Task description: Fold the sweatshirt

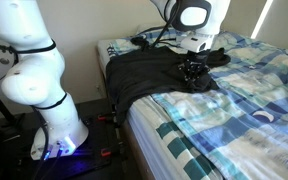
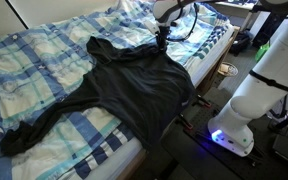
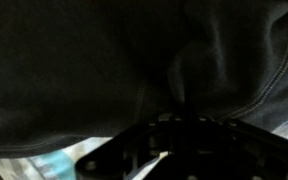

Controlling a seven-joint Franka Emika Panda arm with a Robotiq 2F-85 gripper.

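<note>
In an exterior view: sweatshirt (image 1: 144, 75) lies rumpled on the bedspread (image 1: 239, 110), at the bedspread's side edge. My gripper (image 1: 192, 70) is down at the cloth.

In an exterior view: sweatshirt (image 2: 139, 85) is spread open, with one sleeve (image 2: 39, 130) trailing across the bedspread. No fold visible.

Wrist view: dark fabric fills the frame. My jaws are clamped.

My read: folding not started, every fold still to do.
</note>
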